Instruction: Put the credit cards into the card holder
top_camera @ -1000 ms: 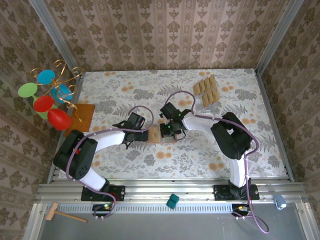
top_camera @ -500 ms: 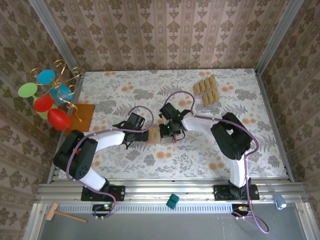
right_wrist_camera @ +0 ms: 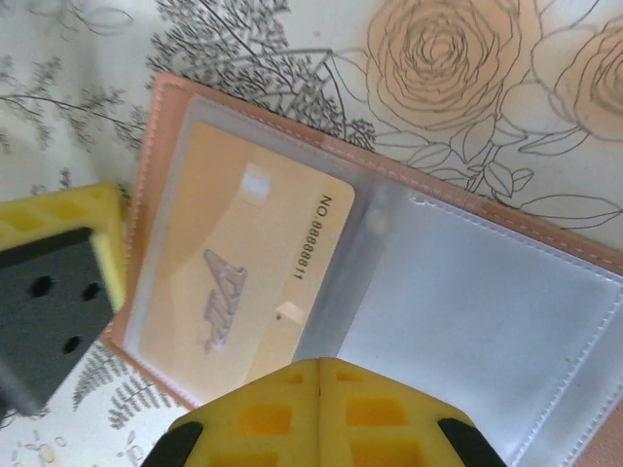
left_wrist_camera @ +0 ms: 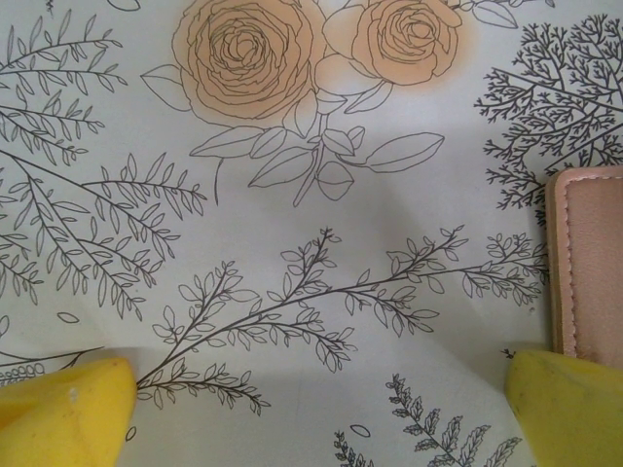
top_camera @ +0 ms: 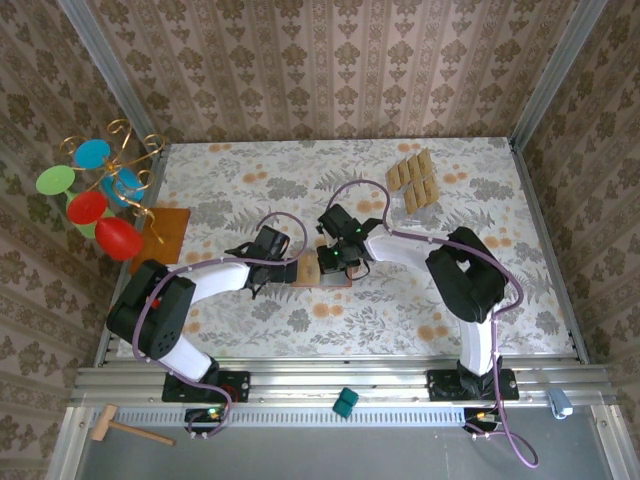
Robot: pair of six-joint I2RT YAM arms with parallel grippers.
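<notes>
The card holder (top_camera: 331,267) lies open on the floral cloth between both arms. In the right wrist view its left clear pocket (right_wrist_camera: 195,253) holds one tan credit card (right_wrist_camera: 243,263), while the right pocket (right_wrist_camera: 487,321) looks empty. My right gripper (right_wrist_camera: 321,365) is shut, with its tips pressed together over the holder's middle fold and nothing between them. My left gripper (left_wrist_camera: 311,418) is open at the holder's left edge (left_wrist_camera: 589,263), and one yellow fingertip (left_wrist_camera: 565,409) sits at that corner. Several more credit cards (top_camera: 413,180) lie in rows at the far right.
An orange-brown mat (top_camera: 170,230) lies at the left, under a wire stand with coloured discs (top_camera: 95,190). A teal block (top_camera: 345,403) and a wooden mallet (top_camera: 125,428) rest on the front rail. Patterned walls close in the table's back and sides.
My right gripper has crept slightly left over the card holder. The left arm has not moved.
</notes>
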